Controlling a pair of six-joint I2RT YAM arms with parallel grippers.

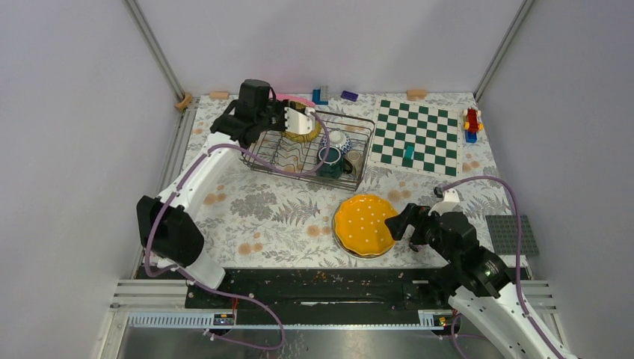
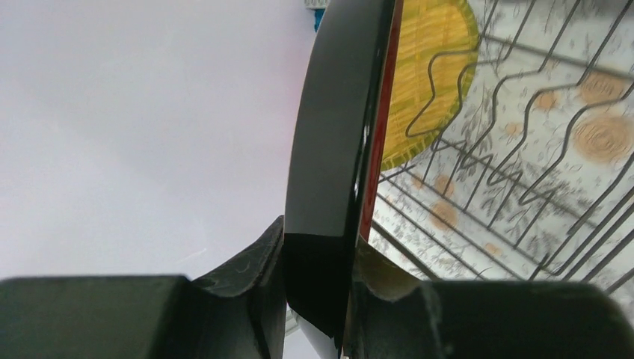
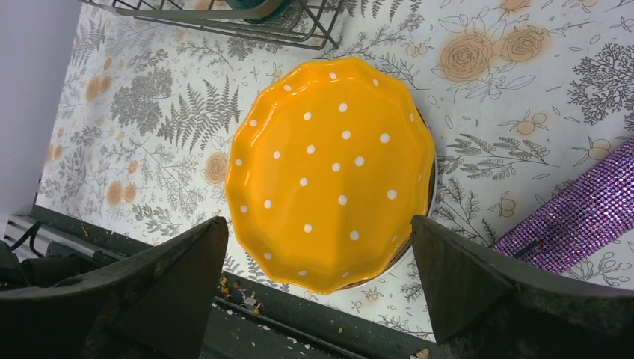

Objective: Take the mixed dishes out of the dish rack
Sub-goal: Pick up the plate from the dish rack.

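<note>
The dish rack (image 1: pixel 278 159) stands at the back left. My left gripper (image 1: pixel 294 120) is shut on the edge of the black and dark red plate (image 1: pixel 305 120), held upright over the rack's left part; the left wrist view shows the gripper (image 2: pixel 318 258) clamping the plate's glossy rim (image 2: pixel 336 127). The yellow woven-look plate (image 1: pixel 308 137) (image 2: pixel 426 75) stands behind it. The dark green mug (image 1: pixel 329 161), patterned bowl (image 1: pixel 340 140) and olive cup (image 1: pixel 355 159) sit in the rack's right end. A yellow dotted plate (image 1: pixel 365 224) (image 3: pixel 333 172) lies on the table. My right gripper (image 1: pixel 401 224) (image 3: pixel 321 292) is open beside it.
The green-and-white chessboard (image 1: pixel 416 138) with a teal piece (image 1: pixel 408 155) lies right of the rack. A toy block figure (image 1: pixel 471 123) and a grey baseplate (image 1: pixel 512 233) are at the right. A purple glittery cylinder (image 3: pixel 576 217) lies right of the yellow plate. Small blocks (image 1: pixel 320 96) line the back edge.
</note>
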